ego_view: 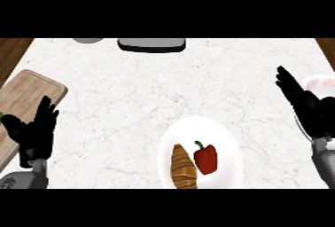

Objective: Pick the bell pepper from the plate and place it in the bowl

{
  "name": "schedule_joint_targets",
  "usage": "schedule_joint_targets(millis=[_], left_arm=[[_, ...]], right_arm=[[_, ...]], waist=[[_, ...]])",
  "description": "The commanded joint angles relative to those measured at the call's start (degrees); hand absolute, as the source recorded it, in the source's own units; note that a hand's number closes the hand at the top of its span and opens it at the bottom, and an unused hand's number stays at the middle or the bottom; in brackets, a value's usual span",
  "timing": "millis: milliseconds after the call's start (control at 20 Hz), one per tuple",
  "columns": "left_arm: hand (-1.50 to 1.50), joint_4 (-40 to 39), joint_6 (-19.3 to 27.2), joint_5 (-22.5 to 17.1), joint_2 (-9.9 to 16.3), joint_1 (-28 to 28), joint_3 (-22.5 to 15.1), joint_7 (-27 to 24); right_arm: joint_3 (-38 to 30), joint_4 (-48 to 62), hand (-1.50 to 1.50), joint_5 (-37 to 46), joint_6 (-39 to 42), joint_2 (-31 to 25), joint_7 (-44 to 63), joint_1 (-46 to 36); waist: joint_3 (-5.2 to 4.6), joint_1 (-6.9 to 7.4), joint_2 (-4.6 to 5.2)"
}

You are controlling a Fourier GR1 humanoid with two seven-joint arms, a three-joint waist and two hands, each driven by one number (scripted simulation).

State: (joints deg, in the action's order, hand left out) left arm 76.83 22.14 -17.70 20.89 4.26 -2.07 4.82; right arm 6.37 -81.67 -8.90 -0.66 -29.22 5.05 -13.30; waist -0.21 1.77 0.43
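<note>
A red bell pepper [205,158] with a dark stem lies on the right half of a white plate [196,128] at the lower middle of the counter. A brown croissant [184,168] lies beside it on the plate's left half. At the right edge a white bowl [322,83] shows, partly hidden by my right hand [307,106], which is open with straight fingers pointing up and left. That hand is up and to the right of the pepper, apart from it. My left hand [33,133] rests open at the lower left, fingers up.
A wooden cutting board [26,95] lies along the left edge, behind my left hand, with a small green thing at its left rim. A dark grey appliance [152,43] and a grey round object [88,40] stand at the counter's far edge.
</note>
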Motion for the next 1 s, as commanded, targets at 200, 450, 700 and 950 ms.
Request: schedule_joint_targets(millis=[200, 450, 700, 950], left_arm=[[0.00, 5.94, -2.47, 7.72, 4.92, 8.17, -4.76, -4.43], [0.00, 7.76, -4.18, 9.52, 4.93, 10.53, -7.84, -2.39], [0.00, 8.34, -2.91, 11.52, 4.87, 13.55, -8.72, 1.93], [0.00, 9.17, -2.32, 12.34, 4.67, 11.86, -7.92, 1.96]], right_arm=[[7.96, 0.58, 1.50, -15.83, 23.28, 10.95, -8.23, -6.58], [-0.60, 16.12, -1.50, -12.29, 23.36, 8.98, -25.31, -7.78], [1.72, 16.24, -1.50, -6.22, 40.50, -0.05, -40.97, -8.45], [5.39, 16.67, -1.50, 4.69, 39.97, -5.22, -43.06, -14.46]], waist=[[1.06, 2.05, 0.65], [0.61, 0.52, 0.79], [0.48, -0.98, 0.20], [0.29, -0.71, -0.11]])
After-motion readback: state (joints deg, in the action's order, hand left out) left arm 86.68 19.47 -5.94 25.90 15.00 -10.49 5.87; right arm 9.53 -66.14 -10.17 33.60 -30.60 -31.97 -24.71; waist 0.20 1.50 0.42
